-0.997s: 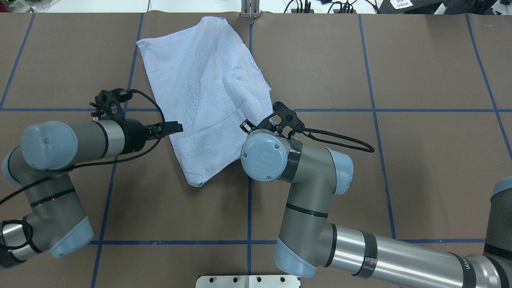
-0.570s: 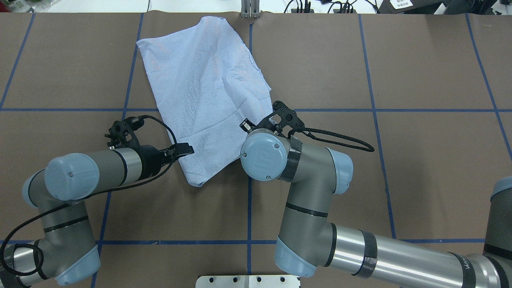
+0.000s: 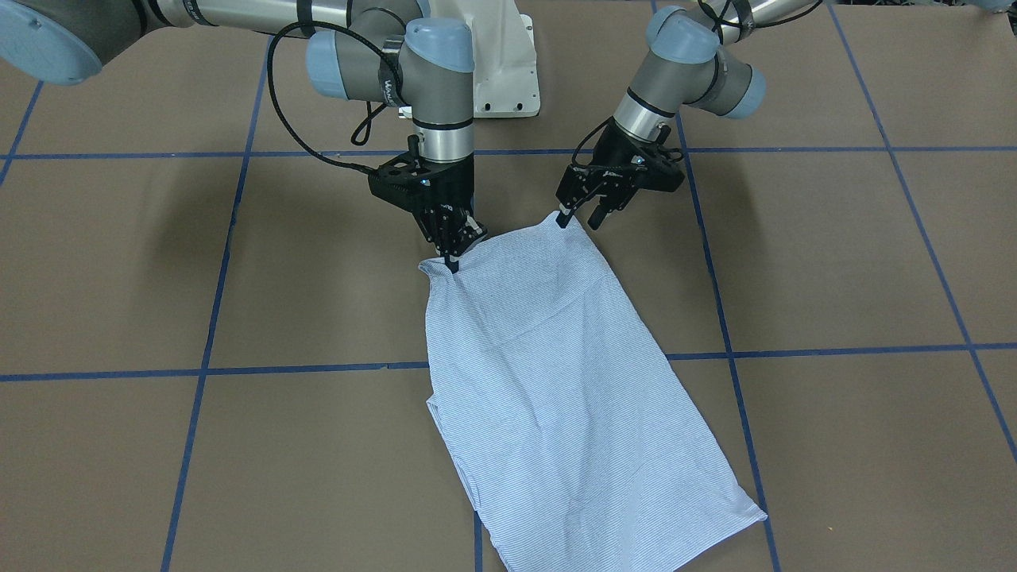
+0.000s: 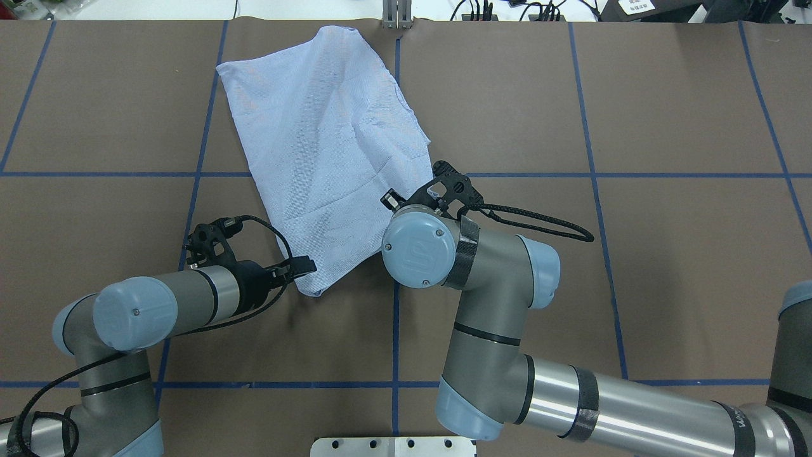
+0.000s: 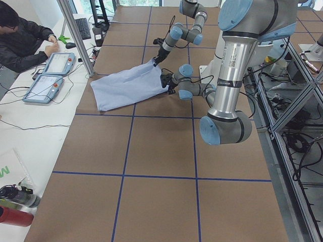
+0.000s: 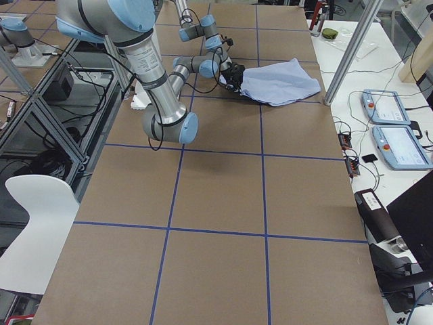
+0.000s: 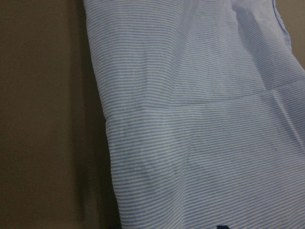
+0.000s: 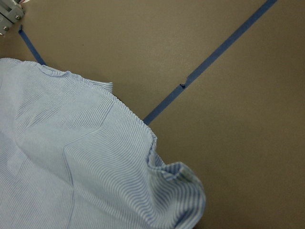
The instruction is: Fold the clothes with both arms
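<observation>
Two near corners of the shirt (image 4: pixel 323 127) decide this fold: the right gripper (image 3: pixel 451 258) looks pinched shut on one, while the left gripper (image 3: pixel 578 220) stands open at the other and should grip before both carry evenly toward its far end, which lies flat at the back of the table (image 4: pixel 571 285).

Light blue striped shirt (image 4: pixel 323 139) lies folded flat, slanted; right gripper (image 3: pixel 451 260) seemingly pinches one corner, left gripper (image 3: pixel 578 219) spread at the next.
</observation>
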`<state>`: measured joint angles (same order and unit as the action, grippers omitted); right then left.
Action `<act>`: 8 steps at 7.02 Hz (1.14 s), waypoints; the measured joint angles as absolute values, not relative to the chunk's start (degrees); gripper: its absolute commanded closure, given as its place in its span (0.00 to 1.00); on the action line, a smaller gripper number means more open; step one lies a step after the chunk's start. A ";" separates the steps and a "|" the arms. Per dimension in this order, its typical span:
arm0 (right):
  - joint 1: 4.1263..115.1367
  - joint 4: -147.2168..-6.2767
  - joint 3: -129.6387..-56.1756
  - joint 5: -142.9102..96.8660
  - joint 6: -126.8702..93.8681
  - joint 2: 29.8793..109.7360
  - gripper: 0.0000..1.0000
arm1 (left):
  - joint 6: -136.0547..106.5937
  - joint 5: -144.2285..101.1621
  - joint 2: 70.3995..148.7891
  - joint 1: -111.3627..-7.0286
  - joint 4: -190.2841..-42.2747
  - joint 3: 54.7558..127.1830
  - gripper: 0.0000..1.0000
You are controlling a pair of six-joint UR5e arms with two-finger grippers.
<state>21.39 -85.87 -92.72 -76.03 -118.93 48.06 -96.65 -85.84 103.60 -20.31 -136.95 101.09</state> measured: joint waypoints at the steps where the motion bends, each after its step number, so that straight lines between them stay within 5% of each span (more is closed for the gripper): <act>1: 21.39 -85.87 -92.72 -76.03 -118.95 48.07 1.00 | -96.70 -85.26 103.83 -19.95 -136.96 100.44 0.57; 3: 21.41 -85.87 -92.72 -76.03 -118.92 48.08 1.00 | -97.11 -84.80 104.20 -19.73 -137.03 100.09 1.00; 8: 21.25 -85.90 -96.72 -76.10 -118.62 51.27 1.00 | -98.08 -85.09 104.37 -19.52 -137.15 103.56 1.00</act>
<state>21.25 -85.90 -96.72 -76.10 -118.62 51.27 -98.08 -85.09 104.37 -19.52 -137.15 103.56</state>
